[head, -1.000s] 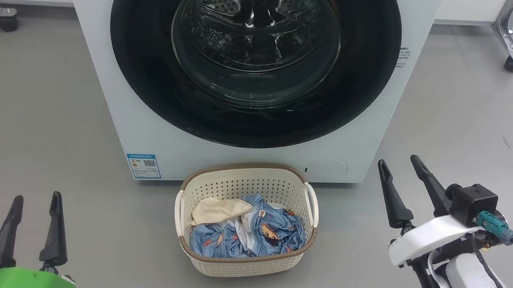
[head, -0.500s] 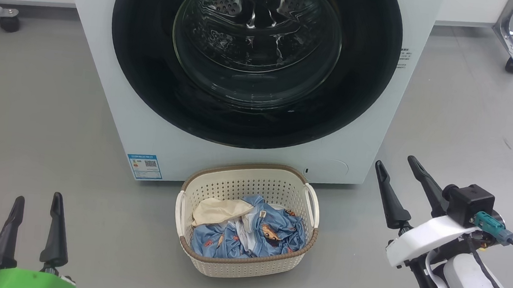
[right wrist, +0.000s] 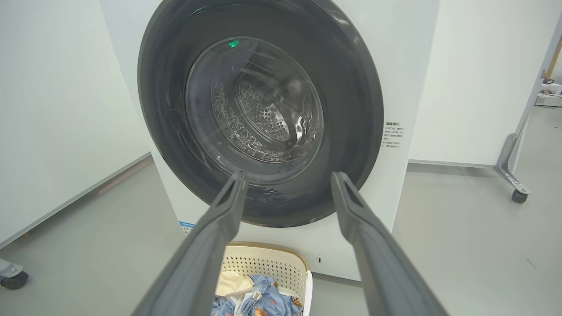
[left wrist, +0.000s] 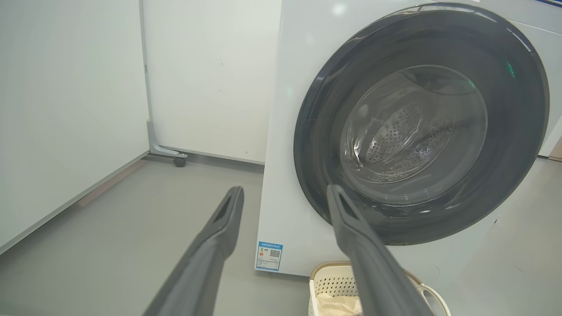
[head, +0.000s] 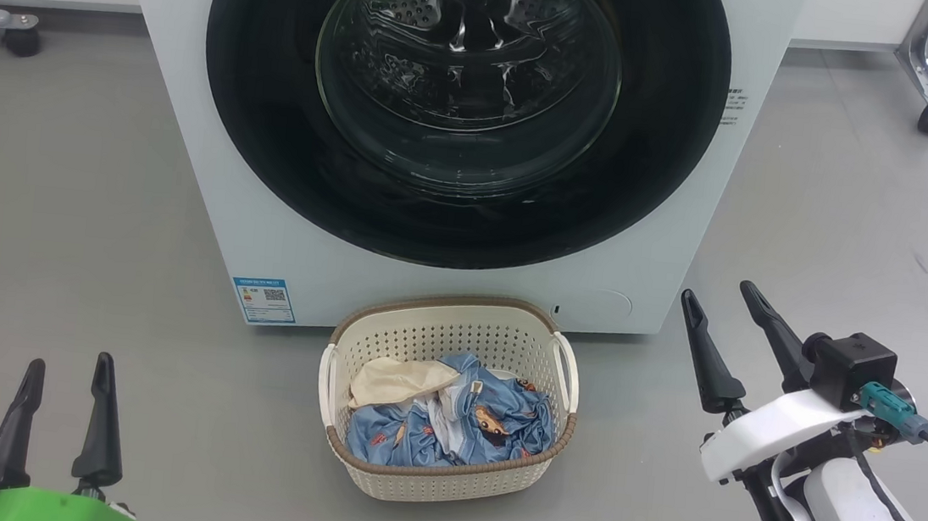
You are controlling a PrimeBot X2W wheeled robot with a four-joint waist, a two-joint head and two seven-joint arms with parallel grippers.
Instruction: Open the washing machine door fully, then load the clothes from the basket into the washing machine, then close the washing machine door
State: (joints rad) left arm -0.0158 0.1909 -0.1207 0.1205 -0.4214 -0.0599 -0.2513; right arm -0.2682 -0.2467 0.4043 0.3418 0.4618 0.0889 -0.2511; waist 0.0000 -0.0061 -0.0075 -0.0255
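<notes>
The washing machine door [head: 462, 107] sits shut against the washing machine [head: 326, 273], upper centre of the head view; opening is not yet done. The clothes [head: 465, 431] lie heaped in the basket [head: 442, 484] at lower centre, just before the machine, none loaded. The left gripper [head: 70, 361], lower left, and the right gripper [head: 717, 290], at right, both stand spread wide and empty, apart from door and basket. All three steps remain.
</notes>
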